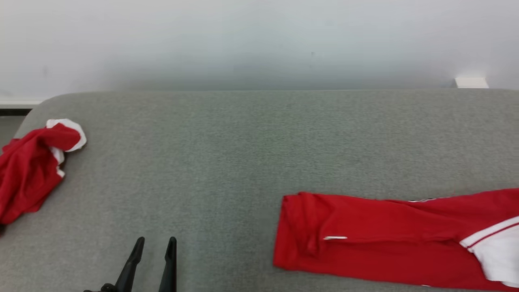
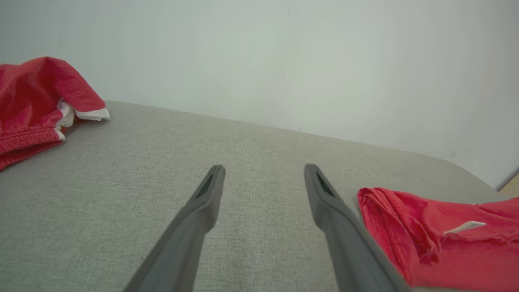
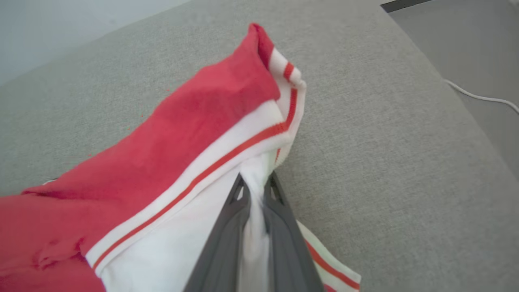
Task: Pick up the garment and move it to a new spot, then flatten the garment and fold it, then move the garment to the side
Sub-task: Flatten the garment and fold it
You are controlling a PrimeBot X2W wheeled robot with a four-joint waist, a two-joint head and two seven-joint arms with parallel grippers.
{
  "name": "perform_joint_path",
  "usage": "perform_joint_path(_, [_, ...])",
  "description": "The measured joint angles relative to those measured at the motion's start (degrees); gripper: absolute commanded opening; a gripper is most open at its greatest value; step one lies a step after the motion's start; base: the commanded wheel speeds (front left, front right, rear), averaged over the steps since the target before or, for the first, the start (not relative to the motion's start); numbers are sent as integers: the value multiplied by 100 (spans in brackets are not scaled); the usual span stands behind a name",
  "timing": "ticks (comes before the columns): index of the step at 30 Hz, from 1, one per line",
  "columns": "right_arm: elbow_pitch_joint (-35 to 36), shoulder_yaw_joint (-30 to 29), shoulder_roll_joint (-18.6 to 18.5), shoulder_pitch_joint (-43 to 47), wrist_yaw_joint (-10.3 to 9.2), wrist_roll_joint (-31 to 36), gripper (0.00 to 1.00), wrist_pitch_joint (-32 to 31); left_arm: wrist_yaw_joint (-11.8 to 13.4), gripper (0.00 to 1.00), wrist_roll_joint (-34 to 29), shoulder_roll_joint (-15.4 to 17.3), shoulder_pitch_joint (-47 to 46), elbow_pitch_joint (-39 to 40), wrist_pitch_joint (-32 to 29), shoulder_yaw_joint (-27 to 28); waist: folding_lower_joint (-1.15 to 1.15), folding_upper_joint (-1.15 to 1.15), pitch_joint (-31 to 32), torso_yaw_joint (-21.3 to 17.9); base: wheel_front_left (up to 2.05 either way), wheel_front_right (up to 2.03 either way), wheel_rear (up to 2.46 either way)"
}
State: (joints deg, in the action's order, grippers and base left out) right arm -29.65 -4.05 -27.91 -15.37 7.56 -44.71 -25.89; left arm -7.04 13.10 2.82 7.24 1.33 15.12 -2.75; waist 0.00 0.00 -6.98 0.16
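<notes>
Cushion (image 1: 211, 154): right gripper (image 3: 256, 183) clamps garment (image 3: 194, 121), left gripper (image 2: 263, 168) spread.

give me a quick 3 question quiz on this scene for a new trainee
1. True or false: the left gripper is shut on the crumpled red and white garment.
2. Which part of the long red garment with a white striped panel does the right gripper pinch? A: red hem. B: white panel. C: small white tag.
3. How many garments lie on the grey fabric surface?

Key: 1 false, it is open over bare surface; 2 B; 3 two.
</notes>
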Motion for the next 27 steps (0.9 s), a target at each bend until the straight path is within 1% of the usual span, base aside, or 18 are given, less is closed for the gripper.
perform_joint_path(3, [16, -261, -74, 35, 0, 80, 0, -37, -1, 100, 0, 0, -9, 2, 0, -25, 0, 0, 21, -131, 0, 0, 0])
perform_joint_path(5, [179, -360, -25, 26, -1, 83, 0, -132, -1, 100, -1, -1, -20, 2, 0, -41, 0, 0, 22, -182, 0, 0, 0])
perform_joint_path(8, [690, -322, 142, -2, -1, 14, 0, -365, -2, 100, -71, -1, -25, -24, 1, -64, 0, 0, 24, -208, 0, 0, 0])
perform_joint_path(10, [1194, -200, 261, -1, -1, -43, 0, -543, -2, 100, -87, 0, -19, -78, 0, -68, 0, 0, 34, -200, 0, 0, 0])
perform_joint_path(12, [1695, -45, 459, 27, -2, -145, 0, -776, 5, 100, -87, -2, 2, -122, 0, -53, 0, 0, 57, -190, 0, 0, 0])
perform_joint_path(15, [2365, 263, 822, 107, -2, -111, 0, -1046, 41, 100, -86, 0, 31, -175, 0, -57, 0, 0, 89, -181, 0, 0, 0])
perform_joint_path(19, [2789, 736, 1513, 315, -2, 110, 0, -1300, 59, 100, -80, -1, 32, -216, 0, -119, 0, 0, 110, -143, 0, 0, 0])
perform_joint_path(21, [2819, 946, 1885, 372, -2, 353, 0, -1255, 80, 100, -77, 0, 27, -229, 0, -126, 0, 0, 109, -120, 0, 0, 0])
perform_joint_path(23, [2763, 1155, 2135, 388, -2, 581, 0, -1149, 85, 100, -78, -1, 19, -249, 0, -140, 0, 0, 112, -94, 0, 0, 0])
perform_joint_path(27, [2383, 1359, 2394, 387, -2, 989, 0, -666, 85, 100, -77, -1, 20, -325, 1, -155, 0, 0, 136, -31, 0, 0, 0])
